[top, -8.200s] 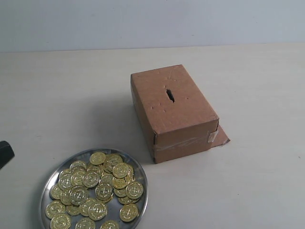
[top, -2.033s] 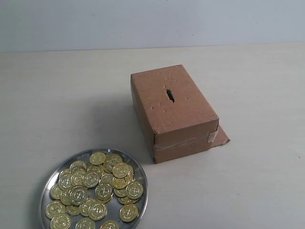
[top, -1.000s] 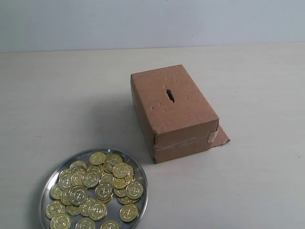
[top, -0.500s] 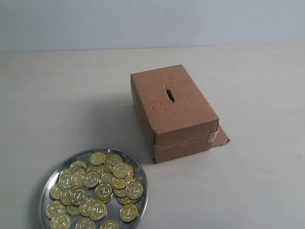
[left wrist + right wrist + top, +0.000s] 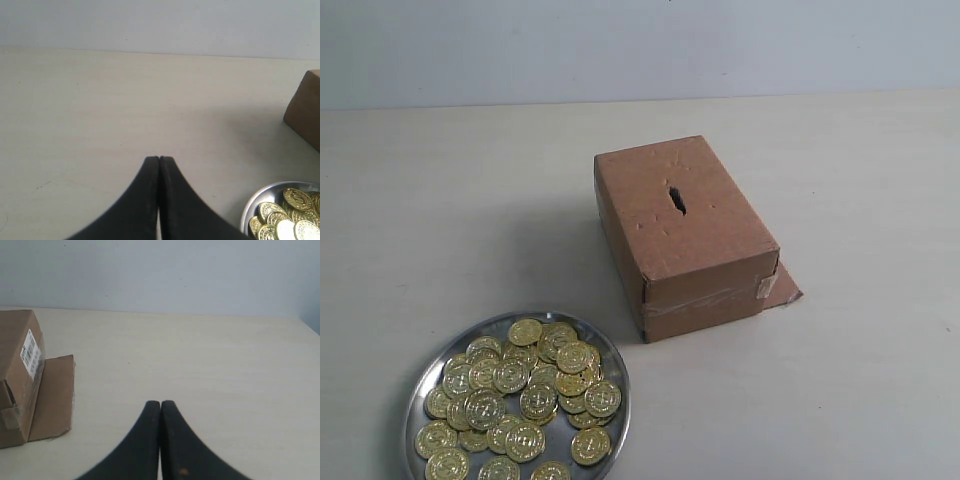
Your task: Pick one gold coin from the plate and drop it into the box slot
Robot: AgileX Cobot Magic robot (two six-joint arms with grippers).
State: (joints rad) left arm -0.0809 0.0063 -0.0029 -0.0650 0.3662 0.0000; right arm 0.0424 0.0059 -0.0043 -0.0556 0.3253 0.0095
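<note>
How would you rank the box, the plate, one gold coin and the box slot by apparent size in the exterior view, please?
1. The box and the plate look alike; the plate is nearer and cropped, so I leave them unranked.
2. A gold coin.
3. The box slot.

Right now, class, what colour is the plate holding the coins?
Shiny silver. The plate shows best in the exterior view, under the gold coins.
</note>
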